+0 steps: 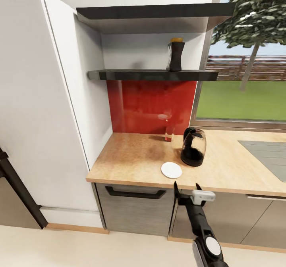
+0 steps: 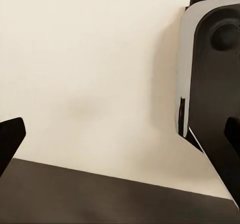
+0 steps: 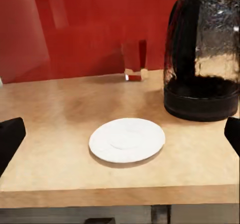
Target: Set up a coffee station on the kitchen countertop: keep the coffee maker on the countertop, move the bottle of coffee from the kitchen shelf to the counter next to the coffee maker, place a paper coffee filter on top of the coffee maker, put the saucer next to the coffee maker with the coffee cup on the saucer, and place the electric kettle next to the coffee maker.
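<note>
Right gripper (image 1: 186, 191): nearest the head camera, at the near counter edge; fingers spread apart, holding nothing; aimed at the saucer
Left gripper (image 2: 120, 134): fingertips wide apart at the wrist view's edges, empty; faces pale floor and a white-and-black part of the robot
Saucer (image 3: 127, 139): flat and bare on the kitchen countertop (image 1: 131, 160), just past the right gripper; no cup on it
Electric kettle (image 1: 193, 147): upright, just beyond and right of the saucer, near but apart
Bottle of coffee (image 1: 175, 54): on the kitchen shelf (image 1: 151, 75), towards its right end, above the kettle
Step in hand: likely reaching for the saucer, to reposition it
Next move: fingers must slide low over the rim; a thin plate is awkward to pinch
Surface: beige wood-look top; steel sink (image 1: 266, 152) at far right; small glass (image 1: 169, 133) by the red backsplash (image 1: 151, 106)
Room: white tall cabinet at left; window with tree and lawn at right
</note>
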You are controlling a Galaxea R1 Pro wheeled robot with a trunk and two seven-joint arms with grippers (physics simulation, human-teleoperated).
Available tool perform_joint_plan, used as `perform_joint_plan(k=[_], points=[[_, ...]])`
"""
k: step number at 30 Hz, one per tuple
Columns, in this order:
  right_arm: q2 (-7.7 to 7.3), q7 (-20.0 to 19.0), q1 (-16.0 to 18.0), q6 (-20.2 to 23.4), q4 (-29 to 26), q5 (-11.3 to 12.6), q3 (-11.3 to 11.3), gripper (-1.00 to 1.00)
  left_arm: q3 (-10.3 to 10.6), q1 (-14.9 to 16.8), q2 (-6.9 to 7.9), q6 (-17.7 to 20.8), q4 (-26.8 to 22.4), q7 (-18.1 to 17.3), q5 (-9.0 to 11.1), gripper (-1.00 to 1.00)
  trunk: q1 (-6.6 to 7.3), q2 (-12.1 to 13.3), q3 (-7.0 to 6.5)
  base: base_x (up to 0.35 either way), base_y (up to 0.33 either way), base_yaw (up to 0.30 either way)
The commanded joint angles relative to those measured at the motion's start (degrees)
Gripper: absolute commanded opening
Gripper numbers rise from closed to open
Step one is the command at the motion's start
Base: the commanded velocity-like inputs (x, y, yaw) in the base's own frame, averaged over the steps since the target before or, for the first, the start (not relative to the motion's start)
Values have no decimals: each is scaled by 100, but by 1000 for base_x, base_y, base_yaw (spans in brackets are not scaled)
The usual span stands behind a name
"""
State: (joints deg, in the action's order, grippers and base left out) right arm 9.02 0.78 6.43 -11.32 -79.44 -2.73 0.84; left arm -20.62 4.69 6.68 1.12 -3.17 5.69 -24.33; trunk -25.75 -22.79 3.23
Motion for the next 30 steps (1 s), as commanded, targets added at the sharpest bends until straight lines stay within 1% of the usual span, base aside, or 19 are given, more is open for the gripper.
perform_joint_plan(k=[1,2,3,4,5,6,7,9,12,13,15,16,17,19,20,22,24,25,30], points=[[35,32,88,33,-96,-28,3,100,-43,3,5,13,0,8,-58,100,-3,-12,14,0,0,0],[62,56,168,89,-172,-28,-6,100,-42,2,9,14,2,7,-58,100,-3,-12,14,0,0,0],[98,141,442,314,-345,-31,-100,100,-41,-1,17,14,5,5,-56,100,-3,-12,14,0,0,0],[98,176,544,404,-386,-32,-155,100,-40,-1,19,12,6,4,-56,100,-3,-12,14,0,0,0],[98,329,886,661,-467,-37,-312,100,-41,-2,27,4,8,3,-58,100,-3,-12,14,0,0,0],[98,883,1684,965,-536,-30,-467,100,-40,-3,40,-10,8,4,-62,100,-3,-12,14,0,0,0],[98,972,1816,990,-540,-29,-480,100,-40,-3,44,-13,7,3,-62,100,-3,-12,14,0,0,0],[98,1218,2309,1055,-545,-27,-511,100,-40,-3,59,-19,5,3,-63,100,-3,-12,14,0,0,0],[98,1351,2980,1259,-546,-26,-527,100,-39,-5,61,-94,8,3,-69,100,-3,-12,14,0,0,0],[98,1389,3520,1721,-535,-26,-532,100,-39,-10,55,-295,39,3,-67,100,-3,-12,14,0,0,0],[98,1400,3973,2112,-510,-28,-532,100,-39,-25,53,-409,91,4,-68,100,-3,-12,14,0,0,0],[98,1405,4409,2375,-460,-36,-532,100,-39,-64,53,-457,116,8,-69,100,-3,-12,14,0,0,0],[98,1406,4610,2458,-398,-39,-532,100,-39,-80,49,-469,122,10,-70,100,-3,-12,14,0,0,0],[98,1412,5112,2600,-100,-47,-532,100,-39,-112,46,-483,129,11,-71,100,-3,-12,14,0,0,0],[98,1430,5649,2792,412,-56,-532,100,-41,-143,38,-479,131,51,-69,100,-3,-12,14,0,0,0],[98,1508,5967,2895,819,-59,-532,100,-44,-172,23,-466,132,75,-66,100,-3,-12,14,0,0,0],[98,1704,6377,2963,1411,-55,-532,100,-46,-197,11,-446,135,95,-65,100,-3,-12,14,0,0,0],[98,1877,6729,2989,1928,-48,-532,100,-47,-212,9,-432,159,103,-64,100,-3,-12,14,19,0,0],[98,1976,7058,3015,2488,-36,-535,100,-54,-258,24,-416,289,109,-60,100,-3,-12,14,161,0,0]])
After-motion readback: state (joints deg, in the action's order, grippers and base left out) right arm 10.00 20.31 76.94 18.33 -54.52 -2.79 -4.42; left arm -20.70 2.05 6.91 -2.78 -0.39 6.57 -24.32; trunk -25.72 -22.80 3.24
